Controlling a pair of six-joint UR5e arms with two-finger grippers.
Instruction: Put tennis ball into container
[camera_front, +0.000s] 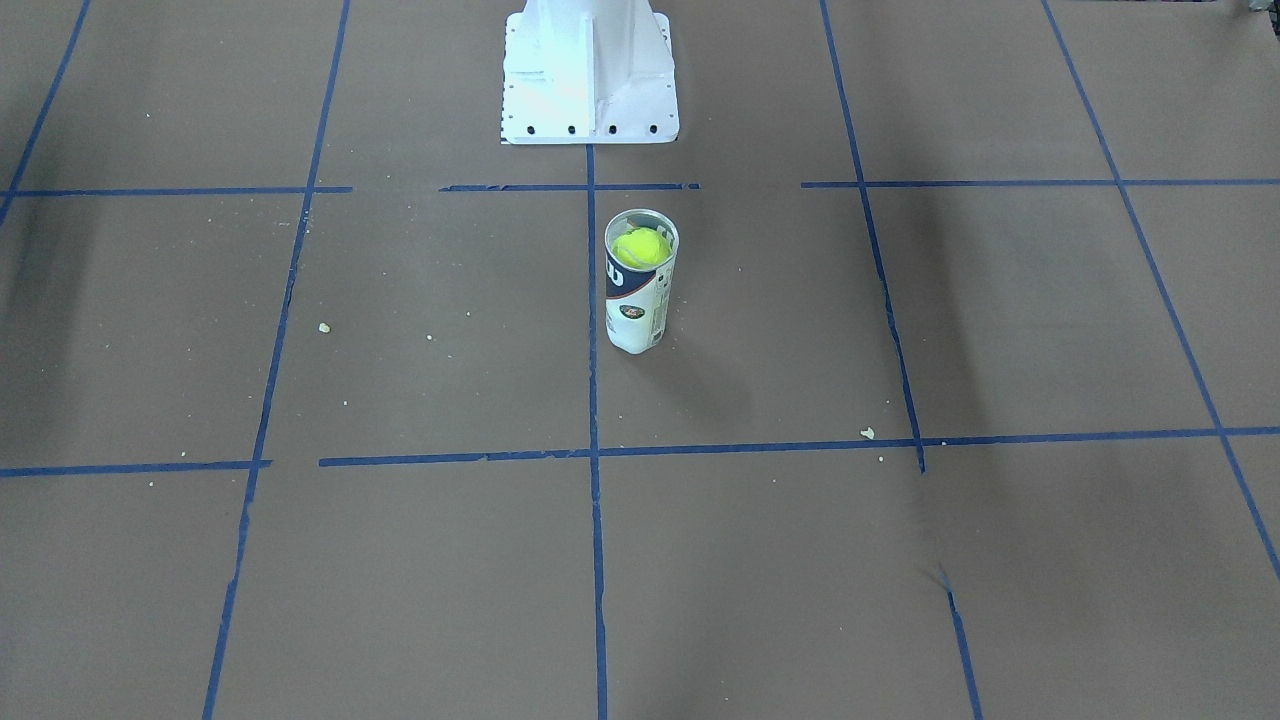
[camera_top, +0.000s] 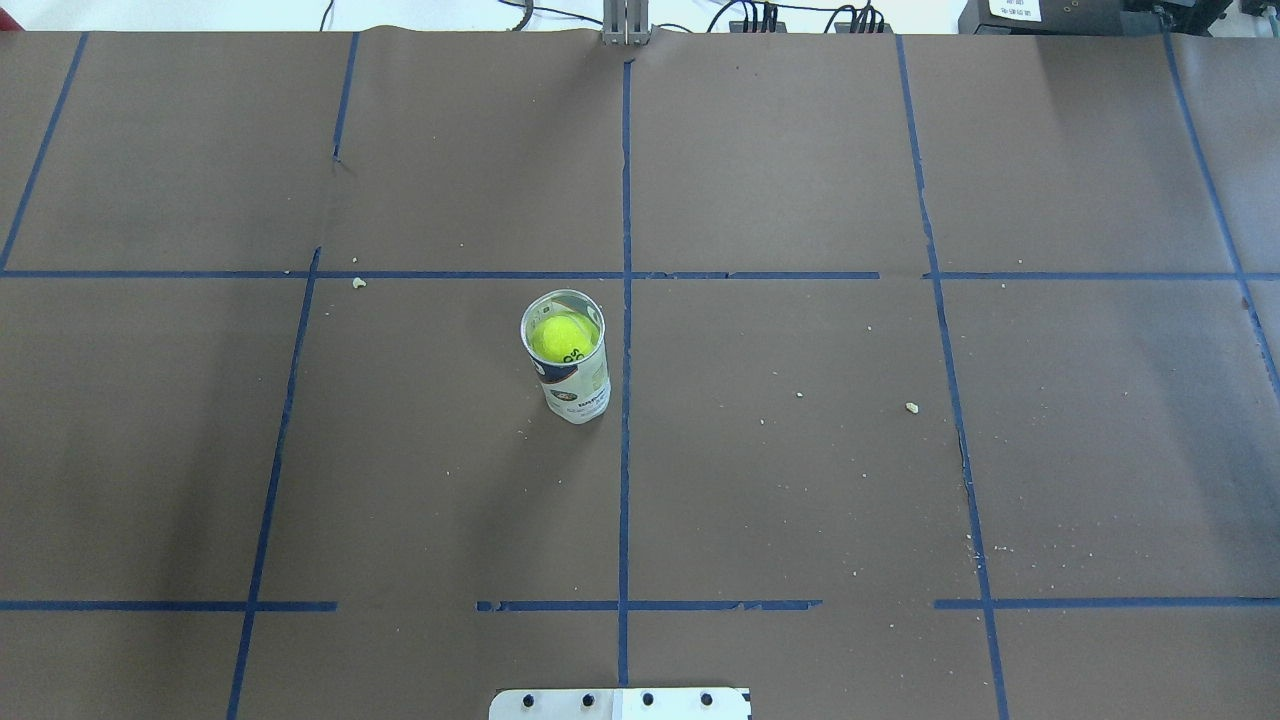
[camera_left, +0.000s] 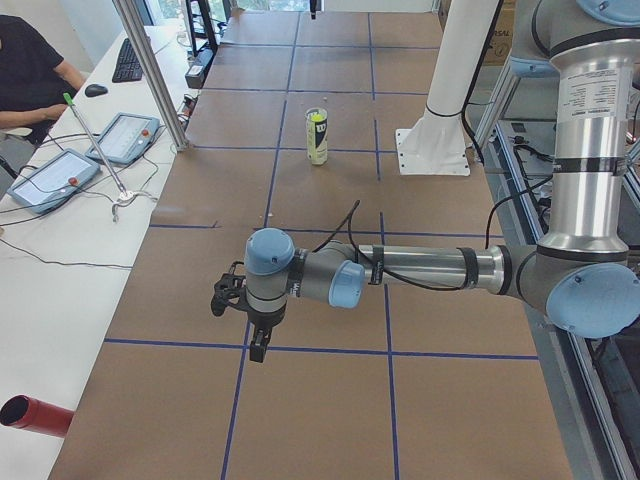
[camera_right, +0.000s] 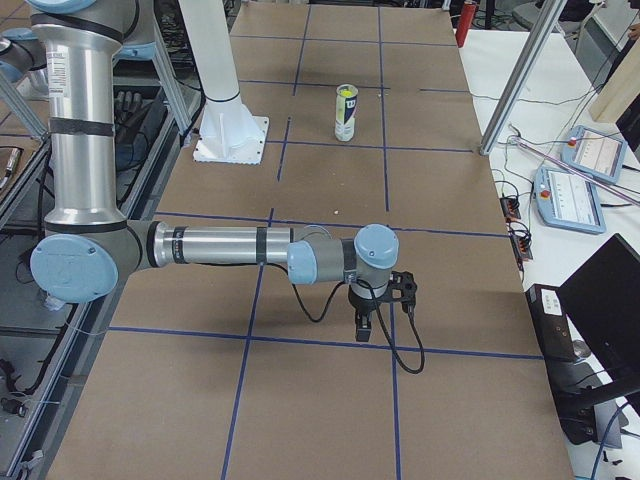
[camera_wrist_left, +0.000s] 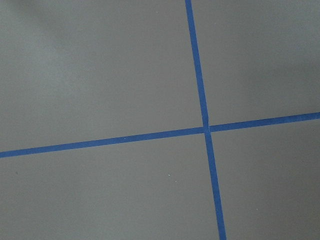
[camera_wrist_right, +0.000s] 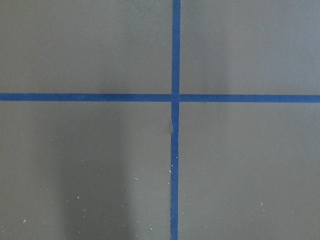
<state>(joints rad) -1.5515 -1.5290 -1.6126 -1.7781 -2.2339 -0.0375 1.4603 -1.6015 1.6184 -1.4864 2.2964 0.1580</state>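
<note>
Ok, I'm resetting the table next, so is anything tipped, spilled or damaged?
The tennis-ball can stands upright with the tennis ball inside. Only oddities: pale crumbs scattered over the brown paper cover, and a small crease or tear in it at a tape line.

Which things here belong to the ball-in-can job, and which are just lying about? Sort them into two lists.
Job:
- tennis ball, sitting inside the can
- container, standing upright

Lying about:
- crumbs
- blue tape grid
- red tube
- control tablets
- keyboard
</note>
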